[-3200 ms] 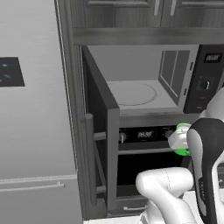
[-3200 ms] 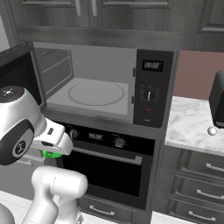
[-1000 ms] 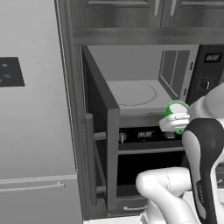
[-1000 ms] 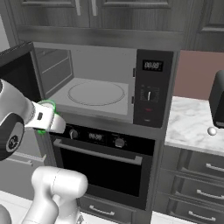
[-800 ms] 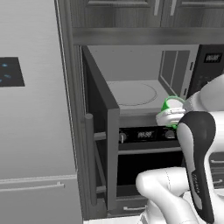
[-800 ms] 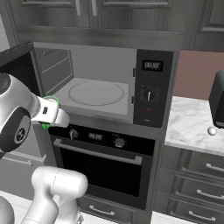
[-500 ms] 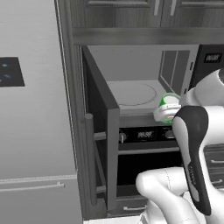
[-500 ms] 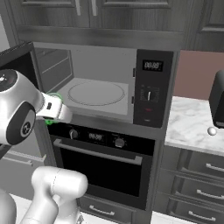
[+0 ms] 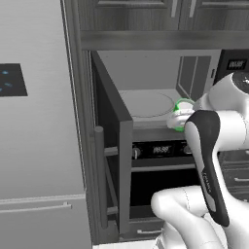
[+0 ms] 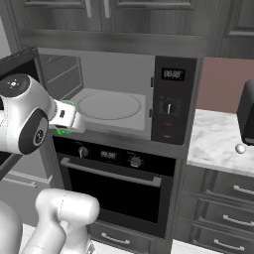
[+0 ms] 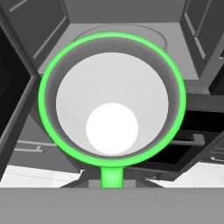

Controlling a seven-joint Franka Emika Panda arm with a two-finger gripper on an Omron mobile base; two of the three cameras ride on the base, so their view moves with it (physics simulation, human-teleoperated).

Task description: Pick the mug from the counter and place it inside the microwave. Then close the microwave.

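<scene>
At the front lip of the open microwave (image 10: 124,99), the fingers (image 9: 181,121) are clenched on the mug (image 9: 185,108), holding it in the air just in front of the cavity and short of the round turntable (image 10: 107,105). In the hand view the mug (image 11: 112,99) faces the camera mouth-on, its green rim ringing a pale inside. The microwave door (image 9: 113,141) stands swung wide to the left, and the desk (image 10: 218,139) lies well apart to the right.
</scene>
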